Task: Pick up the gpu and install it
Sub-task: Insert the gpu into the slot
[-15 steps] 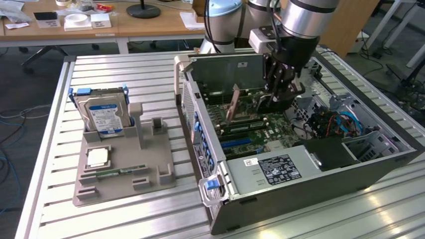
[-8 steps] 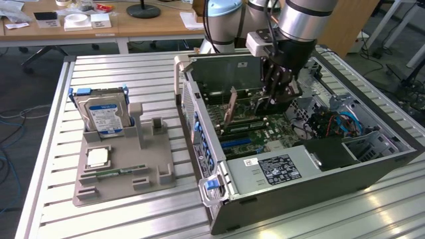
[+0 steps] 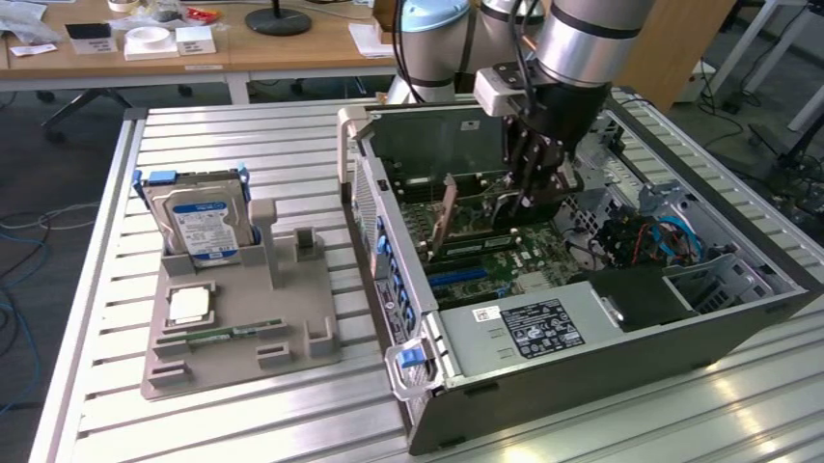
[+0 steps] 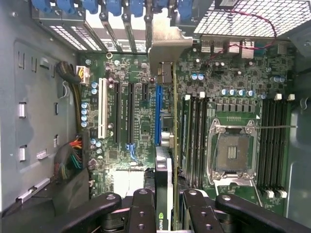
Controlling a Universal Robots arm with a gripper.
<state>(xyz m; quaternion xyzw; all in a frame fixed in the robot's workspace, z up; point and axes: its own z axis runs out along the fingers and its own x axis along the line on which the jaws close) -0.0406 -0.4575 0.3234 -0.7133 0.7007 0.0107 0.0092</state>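
Observation:
The gpu (image 4: 163,170) stands on edge between my fingers, its black cooler and a green logo showing just under them. Its silver end bracket (image 4: 165,46) reaches the rear slot openings of the open computer case (image 3: 605,371). The card runs along the motherboard right beside the blue expansion slot (image 4: 158,114); whether it sits in a slot I cannot tell. In the exterior view the gripper (image 3: 531,201) reaches down into the case, with the gpu (image 3: 453,207) upright on the side toward the rear panel. My gripper (image 4: 167,199) is shut on the gpu.
On the exterior view's left, a blue-labelled hard drive (image 3: 200,227) stands in a grey fixture (image 3: 238,318), which also holds a narrow RAM stick (image 3: 232,335). Inside the case are the CPU socket (image 4: 232,153), black RAM slots (image 4: 194,136) and a cable bundle (image 4: 73,150).

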